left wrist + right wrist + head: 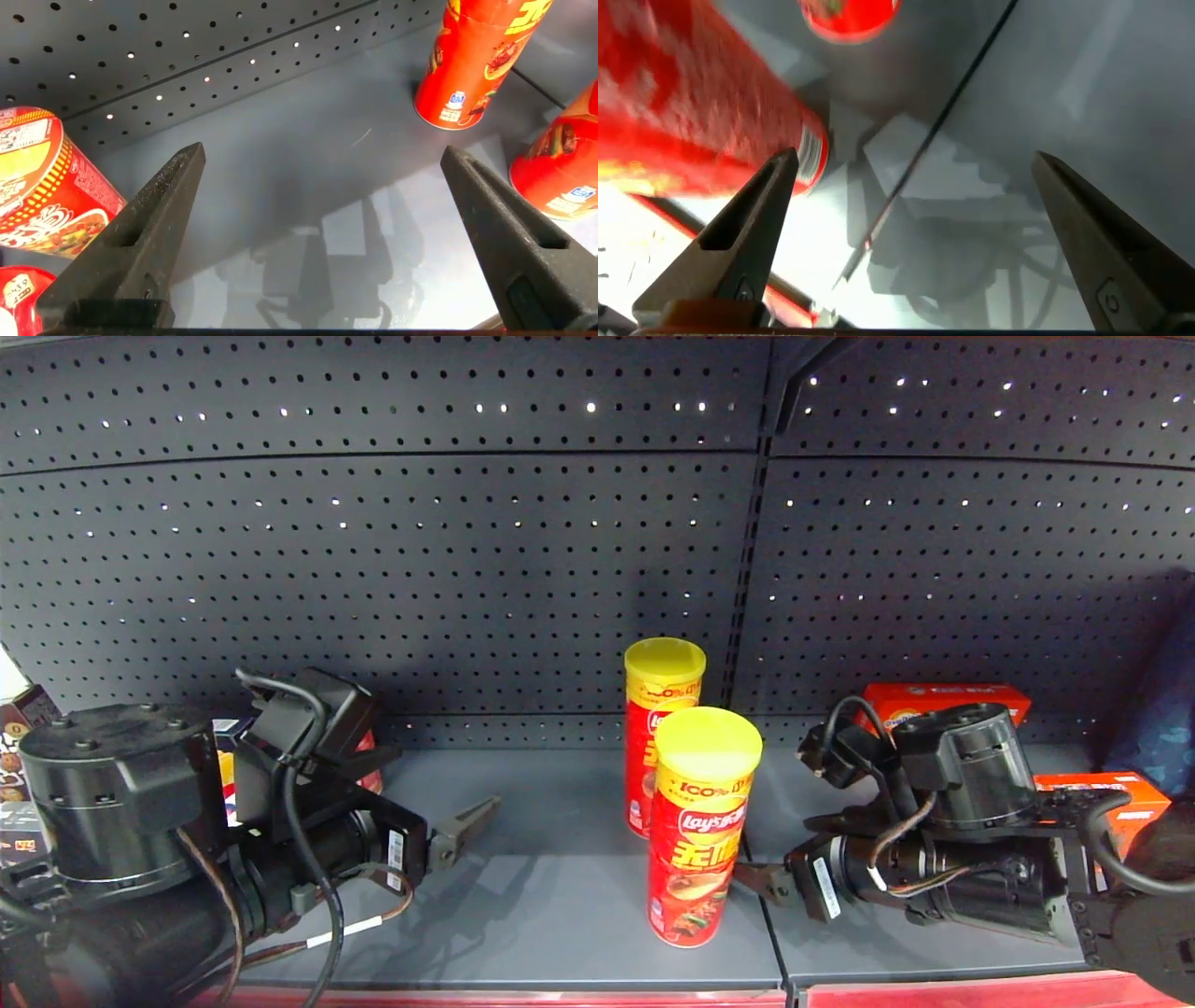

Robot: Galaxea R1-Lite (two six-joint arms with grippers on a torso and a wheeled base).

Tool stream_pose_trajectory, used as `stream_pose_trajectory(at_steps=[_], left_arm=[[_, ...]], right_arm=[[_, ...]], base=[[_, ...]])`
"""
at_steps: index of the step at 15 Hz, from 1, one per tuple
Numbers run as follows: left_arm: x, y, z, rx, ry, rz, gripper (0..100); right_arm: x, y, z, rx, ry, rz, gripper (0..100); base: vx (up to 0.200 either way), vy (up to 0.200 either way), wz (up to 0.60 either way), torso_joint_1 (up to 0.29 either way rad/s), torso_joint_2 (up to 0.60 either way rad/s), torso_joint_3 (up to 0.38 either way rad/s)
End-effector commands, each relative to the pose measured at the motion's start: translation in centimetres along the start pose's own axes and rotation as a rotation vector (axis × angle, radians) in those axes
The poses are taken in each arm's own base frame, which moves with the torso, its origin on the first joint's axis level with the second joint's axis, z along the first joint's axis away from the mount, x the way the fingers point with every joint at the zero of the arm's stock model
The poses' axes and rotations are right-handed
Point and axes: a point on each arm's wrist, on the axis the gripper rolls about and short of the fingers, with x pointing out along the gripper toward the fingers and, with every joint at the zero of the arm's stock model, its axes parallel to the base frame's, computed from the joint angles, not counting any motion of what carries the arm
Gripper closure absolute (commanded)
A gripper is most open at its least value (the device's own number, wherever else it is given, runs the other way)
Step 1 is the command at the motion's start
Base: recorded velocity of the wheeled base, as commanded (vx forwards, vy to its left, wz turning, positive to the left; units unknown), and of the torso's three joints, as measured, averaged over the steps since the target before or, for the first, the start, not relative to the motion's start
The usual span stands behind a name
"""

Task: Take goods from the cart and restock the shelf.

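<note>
- Two tall red chip cans with yellow lids stand upright on the flat gray metal shelf (560, 896).
- The front chip can (702, 831) stands near the shelf's front edge. The back chip can (658, 728) stands just behind it, closer to the dark wall full of little holes (420, 569).
- Both cans wear red labels with yellow and white writing and food pictures.
- Our left gripper (322, 154) hangs low over the shelf with its two fingers spread wide and nothing between them.
- A wide stretch of gray shelf floor lies between that gripper and the cans.
- Our right gripper (915, 157) is spread wide too and grips nothing. The front can is just beside one finger (752, 233), outside the gap. We cannot tell if they touch.
- A thin seam (770, 915) splits the shelf floor just right of the front can.
- A red strip (560, 999) runs along the shelf's front edge.
- A red noodle cup with writing (47, 187) stands at the back left.
- Two flat orange boxes (943, 700) sit at the back right.
</note>
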Motion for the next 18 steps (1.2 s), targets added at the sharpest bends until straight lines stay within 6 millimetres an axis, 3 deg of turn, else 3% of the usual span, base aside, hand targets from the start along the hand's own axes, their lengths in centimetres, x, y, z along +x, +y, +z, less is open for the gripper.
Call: stream_pose_trajectory(at_steps=[1,18], left_arm=[[0.1,0.0,0.0,0.000,0.001,0.001,0],[0.0,0.0,-0.1,0.001,0.004,0.000,0]], right_arm=[[0.2,0.2,0.1,-0.003,0.000,0.005,0],[0.8,1.2,-0.1,-0.022,0.007,0.037,0]], base=[[0.000,0.000,0.00,0.000,0.00,0.000],[0.000,0.000,0.00,0.000,0.00,0.000]])
